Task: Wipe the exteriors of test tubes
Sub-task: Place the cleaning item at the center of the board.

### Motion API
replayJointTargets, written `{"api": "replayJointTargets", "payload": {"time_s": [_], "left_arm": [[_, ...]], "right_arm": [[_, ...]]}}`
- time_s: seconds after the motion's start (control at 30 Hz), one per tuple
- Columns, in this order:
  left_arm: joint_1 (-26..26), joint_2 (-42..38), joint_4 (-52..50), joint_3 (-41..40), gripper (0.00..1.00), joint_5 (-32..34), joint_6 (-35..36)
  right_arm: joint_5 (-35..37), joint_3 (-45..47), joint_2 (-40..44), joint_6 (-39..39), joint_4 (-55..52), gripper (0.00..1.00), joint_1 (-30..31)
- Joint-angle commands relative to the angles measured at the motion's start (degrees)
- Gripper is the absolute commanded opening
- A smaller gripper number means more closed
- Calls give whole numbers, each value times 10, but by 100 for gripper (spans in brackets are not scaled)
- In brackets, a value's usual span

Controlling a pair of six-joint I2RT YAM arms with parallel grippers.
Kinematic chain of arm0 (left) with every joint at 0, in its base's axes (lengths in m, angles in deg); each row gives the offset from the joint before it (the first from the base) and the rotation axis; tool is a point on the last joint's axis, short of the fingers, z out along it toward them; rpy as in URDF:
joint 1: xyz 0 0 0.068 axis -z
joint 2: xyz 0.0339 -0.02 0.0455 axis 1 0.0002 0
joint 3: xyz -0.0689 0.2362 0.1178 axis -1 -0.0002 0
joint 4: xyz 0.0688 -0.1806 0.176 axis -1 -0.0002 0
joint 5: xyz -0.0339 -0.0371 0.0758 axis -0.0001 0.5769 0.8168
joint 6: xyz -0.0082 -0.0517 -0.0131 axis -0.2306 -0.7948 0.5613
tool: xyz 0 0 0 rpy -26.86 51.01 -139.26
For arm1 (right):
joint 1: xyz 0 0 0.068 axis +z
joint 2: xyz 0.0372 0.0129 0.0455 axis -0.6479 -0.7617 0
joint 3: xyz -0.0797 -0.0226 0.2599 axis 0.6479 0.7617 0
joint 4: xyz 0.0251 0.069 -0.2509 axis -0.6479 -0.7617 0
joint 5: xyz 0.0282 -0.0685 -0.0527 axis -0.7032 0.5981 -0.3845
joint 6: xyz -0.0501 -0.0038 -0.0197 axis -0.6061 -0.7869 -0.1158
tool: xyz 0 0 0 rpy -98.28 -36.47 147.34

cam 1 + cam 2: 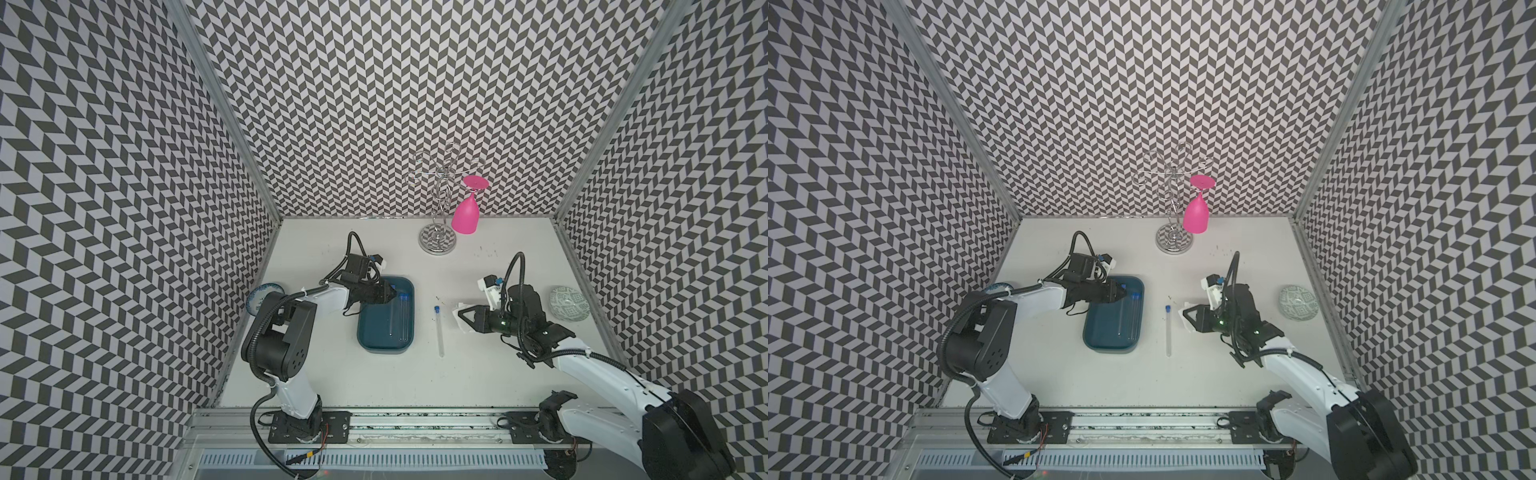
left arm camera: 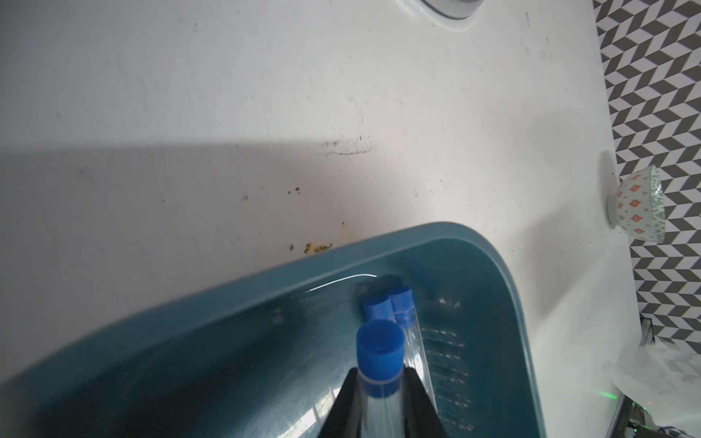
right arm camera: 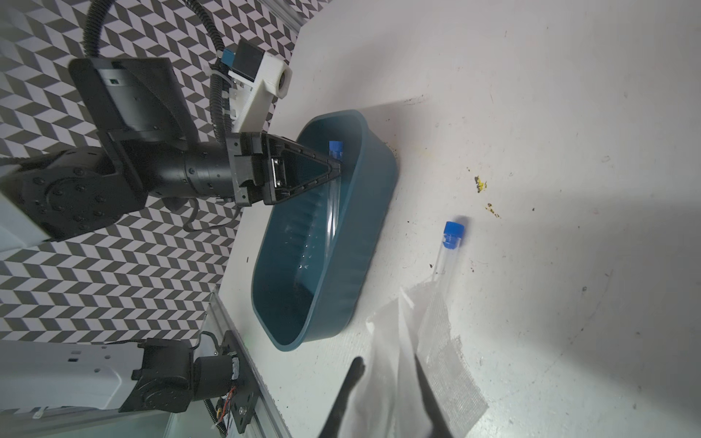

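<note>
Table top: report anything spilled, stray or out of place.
Yellow-orange crumbs are scattered on the white table beside the teal tray. One test tube lies loose on the table, outside the tray.

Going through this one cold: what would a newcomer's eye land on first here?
Against the chevron walls, the pink glass hanging upside down from the chrome rack at the back pops first. Next comes the left hand pinching a blue-capped test tube over the teal tray, while the right hand holds a white tissue beside a lone tube lying on the table.
</note>
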Motion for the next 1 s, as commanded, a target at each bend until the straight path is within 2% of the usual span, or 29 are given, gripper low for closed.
{"api": "replayJointTargets", "payload": {"time_s": [0.0,0.3,0.6,0.7,0.8,0.97], "left_arm": [[5,13,7,11,23,3,3],[6,9,31,16,24,1,-20],[6,-77,61,36,28,-32,-37],[5,-103,66,41,29,-41,-32],[3,-126,49,47,29,-51,-35],[4,-170,47,27,29,-55,-56]], "right_arm": [[27,6,-19,-15,23,18,-5],[23,-22,-101,-10,63,18,-5],[64,-38,-173,11,67,22,-6],[71,-48,-198,22,52,27,-6],[106,-85,-216,25,-26,36,-6],[166,-128,-192,-2,-133,51,-6]]}}
